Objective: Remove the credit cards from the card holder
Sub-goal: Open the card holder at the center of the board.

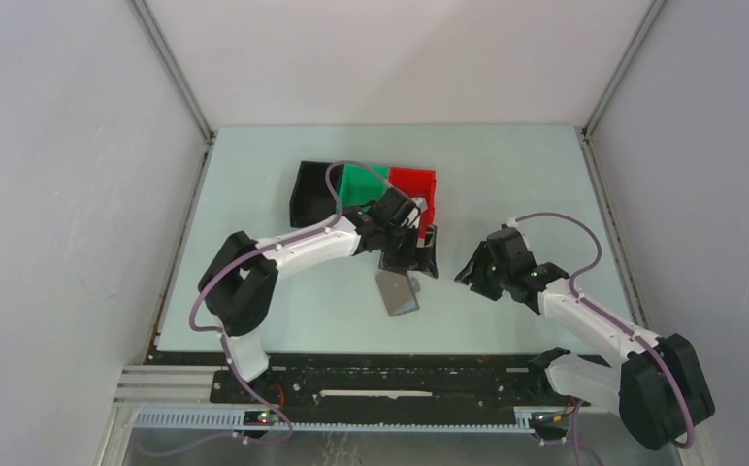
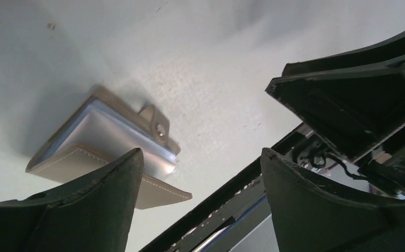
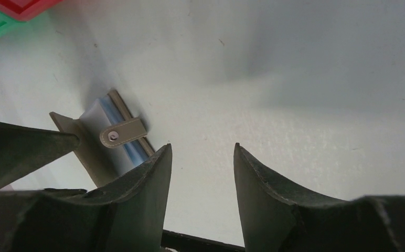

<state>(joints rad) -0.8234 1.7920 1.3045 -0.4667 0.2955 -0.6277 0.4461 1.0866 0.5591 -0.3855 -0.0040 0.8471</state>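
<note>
**Two arms, one card holder and three bins on a pale tabletop.**

One card holder (image 1: 397, 293), grey-taupe, lies on the tabletop (image 1: 506, 175). It sits toward the near edge, in front of the bins and to the left of the right gripper. Its cover stands partly raised, exposing pale blue-grey inner pockets. One closing tab (image 3: 121, 134) with a round snap projects from its edge. The credit cards cannot be told apart from the pockets in any view.

Three bins stand side by side in a row behind the holder: one black bin (image 1: 310, 194), one green bin (image 1: 363, 183) and one red bin (image 1: 415, 183).

Of the two arms, the left arm (image 1: 293, 248) reaches in from the left. The left gripper (image 1: 411, 262) hangs just behind the holder, its jaws spread wide and holding nothing. In the left wrist view one of its fingers (image 2: 85, 210) overlaps the holder's cover, and whether they touch cannot be told.

The right arm (image 1: 594, 320) reaches in from the right. The right gripper (image 1: 475, 280) stands just to the right of the holder and apart from it. Its jaws are parted with only bare tabletop between them.

The surface is matte and pale green-white, marked by a few small specks. One black rail (image 1: 380, 381) runs along the near edge. Three plain white walls enclose the table, with one aluminium post (image 1: 172, 68) at each of the two back corners.
</note>
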